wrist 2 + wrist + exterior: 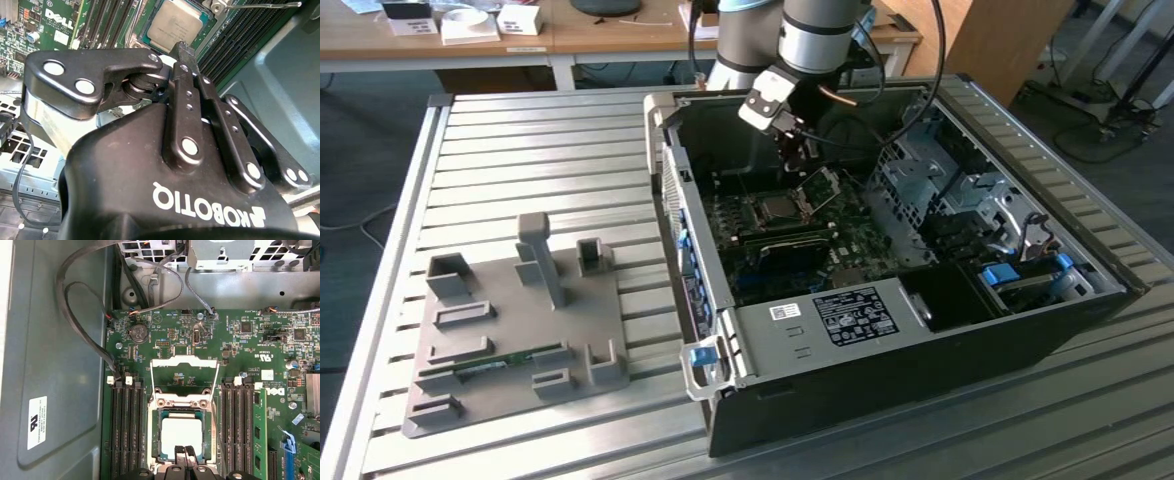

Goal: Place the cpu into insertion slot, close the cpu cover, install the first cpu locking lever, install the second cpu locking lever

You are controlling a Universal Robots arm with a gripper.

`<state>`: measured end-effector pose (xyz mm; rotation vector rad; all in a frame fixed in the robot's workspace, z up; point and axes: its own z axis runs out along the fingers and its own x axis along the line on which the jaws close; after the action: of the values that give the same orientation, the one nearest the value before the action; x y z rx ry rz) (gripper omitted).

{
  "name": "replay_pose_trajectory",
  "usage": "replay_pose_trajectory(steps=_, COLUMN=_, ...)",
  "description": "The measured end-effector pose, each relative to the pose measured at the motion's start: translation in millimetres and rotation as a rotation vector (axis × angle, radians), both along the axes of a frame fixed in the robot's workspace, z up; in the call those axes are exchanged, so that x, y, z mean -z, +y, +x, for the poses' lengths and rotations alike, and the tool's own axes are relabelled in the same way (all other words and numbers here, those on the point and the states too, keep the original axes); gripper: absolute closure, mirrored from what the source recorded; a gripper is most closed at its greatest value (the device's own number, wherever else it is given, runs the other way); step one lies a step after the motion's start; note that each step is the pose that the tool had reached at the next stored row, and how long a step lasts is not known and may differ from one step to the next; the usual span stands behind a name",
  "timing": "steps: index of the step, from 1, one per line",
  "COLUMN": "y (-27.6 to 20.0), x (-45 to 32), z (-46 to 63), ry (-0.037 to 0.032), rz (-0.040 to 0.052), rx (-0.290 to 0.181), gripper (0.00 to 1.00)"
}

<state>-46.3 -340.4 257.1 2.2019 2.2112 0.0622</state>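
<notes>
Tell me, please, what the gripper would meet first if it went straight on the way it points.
Probably the cpu, lying in the insertion slot with the cpu cover raised; the gripper points at its edge, though depth is unclear.

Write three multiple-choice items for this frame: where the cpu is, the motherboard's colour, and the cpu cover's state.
1. The cpu lies: A on a shelf; B in the insertion slot; C in a person's hand.
2. The motherboard is: A blue; B red; C green.
3. The cpu cover is: A swung open; B shut over the cpu; C missing.
Key: 1 B, its silver top sits framed by the slot's rim; 2 C, green in both wrist views; 3 A, the frame lies folded back beyond the slot.
</notes>
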Motion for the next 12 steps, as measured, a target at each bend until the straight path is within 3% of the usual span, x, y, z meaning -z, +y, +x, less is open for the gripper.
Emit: replay_pose_trajectory(steps=12, y=0.0, x=-0.1, z=4.8, ry=0.0, rz=0.0, rx=0.0, gripper=0.89)
